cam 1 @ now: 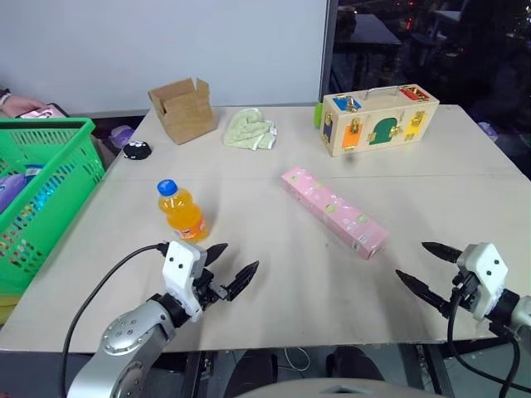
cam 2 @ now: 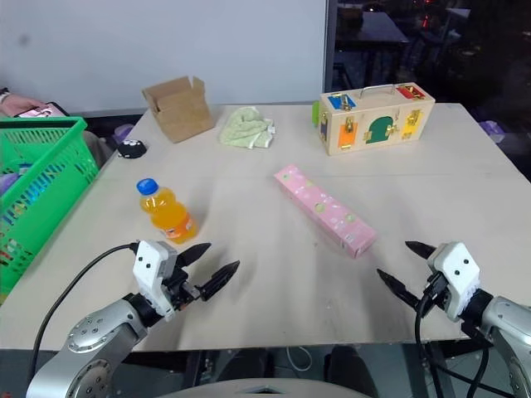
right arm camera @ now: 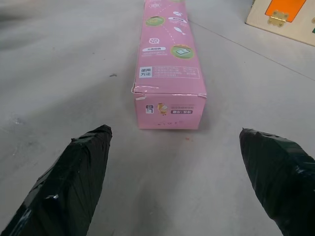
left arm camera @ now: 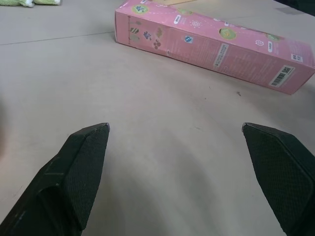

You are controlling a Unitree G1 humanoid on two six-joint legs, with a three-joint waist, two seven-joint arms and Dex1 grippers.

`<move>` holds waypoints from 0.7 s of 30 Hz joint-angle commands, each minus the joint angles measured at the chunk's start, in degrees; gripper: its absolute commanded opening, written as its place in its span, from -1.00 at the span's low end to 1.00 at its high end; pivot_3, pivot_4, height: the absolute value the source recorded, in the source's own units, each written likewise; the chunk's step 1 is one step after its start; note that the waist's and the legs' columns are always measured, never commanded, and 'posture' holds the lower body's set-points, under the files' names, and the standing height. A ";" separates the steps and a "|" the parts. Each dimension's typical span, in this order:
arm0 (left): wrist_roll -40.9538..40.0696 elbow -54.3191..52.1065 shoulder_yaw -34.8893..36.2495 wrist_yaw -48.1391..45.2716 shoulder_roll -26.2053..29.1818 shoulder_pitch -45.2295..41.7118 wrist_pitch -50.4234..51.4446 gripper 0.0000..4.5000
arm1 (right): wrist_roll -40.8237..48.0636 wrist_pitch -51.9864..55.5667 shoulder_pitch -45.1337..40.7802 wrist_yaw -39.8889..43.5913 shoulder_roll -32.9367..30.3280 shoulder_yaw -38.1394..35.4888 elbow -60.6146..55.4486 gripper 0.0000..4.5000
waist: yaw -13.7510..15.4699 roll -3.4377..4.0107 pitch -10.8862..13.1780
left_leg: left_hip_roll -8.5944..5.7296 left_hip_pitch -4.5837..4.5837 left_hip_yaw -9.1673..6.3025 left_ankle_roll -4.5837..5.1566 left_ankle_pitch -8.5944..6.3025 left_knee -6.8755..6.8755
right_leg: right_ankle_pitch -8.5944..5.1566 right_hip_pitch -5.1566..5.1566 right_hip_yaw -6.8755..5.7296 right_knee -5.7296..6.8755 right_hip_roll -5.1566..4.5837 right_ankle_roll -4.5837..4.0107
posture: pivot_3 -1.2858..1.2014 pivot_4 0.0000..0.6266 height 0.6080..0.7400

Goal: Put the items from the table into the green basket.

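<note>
A long pink box (cam 1: 333, 211) lies flat near the middle of the beige table (cam 1: 274, 282); it also shows ahead of the fingers as the pink box (left arm camera: 211, 44) and end-on as the pink box (right arm camera: 169, 73). An orange-drink bottle (cam 1: 181, 211) with a blue cap stands upright left of it. The green basket (cam 1: 41, 191) sits off the table's left edge. My left gripper (cam 1: 233, 265) hovers open just in front of the bottle, empty. My right gripper (cam 1: 426, 265) hangs open near the front right, short of the box's near end.
At the back of the table stand an open cardboard box (cam 1: 183, 109), a crumpled pale green cloth (cam 1: 250, 131) and a wooden latch board (cam 1: 377, 119). A small black object (cam 1: 137, 150) lies near the left edge. The basket holds several packaged things.
</note>
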 commanded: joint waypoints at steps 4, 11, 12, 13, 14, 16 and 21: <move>-3.83 -3.10 1.48 -1.07 1.72 -5.23 0.31 1.00 | 2.60 6.10 -6.59 -2.00 -1.27 2.64 -2.39 0.97 | -0.08 -0.09 0.20 | 0.01 0.06 0.03 -0.03 -0.02 0.06 | 0.01 0.00 0.05 0.01 0.00 0.01 | 0.03 -0.98 1.00; -7.25 -4.73 1.85 -6.85 6.76 -6.03 -0.16 1.00 | 1.69 22.03 -22.27 -8.01 -4.06 12.32 -5.94 0.97 | -0.34 -0.10 0.18 | -0.01 -0.01 0.21 0.14 -0.08 0.15 | 0.03 -0.01 0.26 0.02 0.04 0.02 | 0.04 -1.00 1.00; -7.08 -5.10 1.78 -7.48 7.51 -5.93 -0.46 1.00 | 1.11 23.97 -24.78 -9.19 -3.99 13.69 -5.77 0.97 | -0.24 -0.10 0.19 | -0.01 -0.02 0.21 0.17 -0.10 0.14 | 0.03 -0.02 0.26 0.01 0.04 0.02 | 0.04 -1.00 1.00; -6.88 -5.53 1.73 -8.35 8.42 -5.69 -0.85 1.00 | 0.97 27.23 -27.91 -10.93 -3.53 15.03 -5.24 0.97 | -0.16 -0.10 0.19 | -0.01 -0.02 0.22 0.20 -0.12 0.13 | 0.03 -0.03 0.26 0.01 0.05 0.02 | 0.04 -1.00 1.00; -6.81 -5.81 1.66 -9.27 9.27 -5.53 -1.17 1.00 | 0.99 29.92 -30.60 -11.92 -3.28 16.33 -4.62 0.97 | -0.13 -0.10 0.19 | -0.01 -0.04 0.21 0.20 -0.12 0.11 | 0.03 -0.06 0.26 0.01 0.06 0.02 | 0.04 -1.00 1.00; -6.41 -6.23 1.54 -10.77 10.63 -5.54 -1.95 1.00 | 0.31 35.28 -35.92 -13.43 -3.14 19.71 -2.85 0.97 | -0.07 -0.14 0.22 | 0.00 -0.04 0.21 0.20 -0.12 0.10 | 0.02 -0.06 0.27 0.00 0.08 0.02 | 0.05 -1.00 1.00; -6.57 -6.22 1.49 -12.30 11.82 -6.54 -2.53 1.00 | -1.52 42.54 -45.98 -14.94 -1.76 27.29 2.06 0.97 | 0.06 -0.17 0.24 | 0.00 -0.04 0.21 0.21 -0.12 0.13 | 0.02 -0.04 0.27 0.00 0.07 0.03 | 0.07 -1.00 1.00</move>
